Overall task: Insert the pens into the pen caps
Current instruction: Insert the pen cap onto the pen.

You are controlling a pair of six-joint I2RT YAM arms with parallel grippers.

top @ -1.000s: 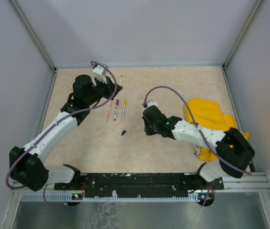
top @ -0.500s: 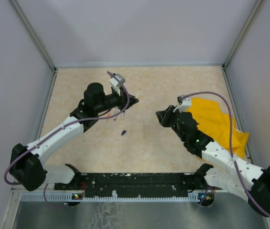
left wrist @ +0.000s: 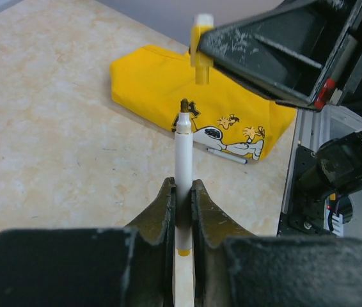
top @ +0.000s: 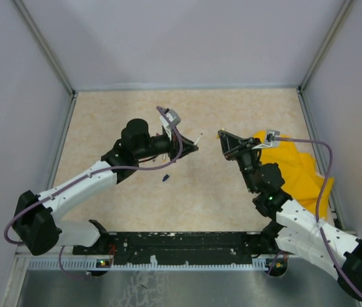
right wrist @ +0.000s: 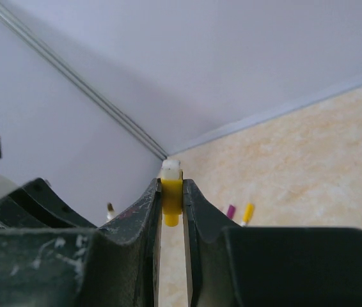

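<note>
From above, the left tool (top: 192,146) and right tool (top: 221,137) hang high over the table (top: 104,115), tips facing. A dark blue cap (top: 166,178) lies at eight o'clock from them. In the left wrist view, the left tool squeezes a white pen (left wrist: 183,150), tip pointing to twelve o'clock at the yellow cap (left wrist: 199,59), just apart, not yet lined up to go in. In the right wrist view, the right tool pinches that cap so it cannot slip.
</note>
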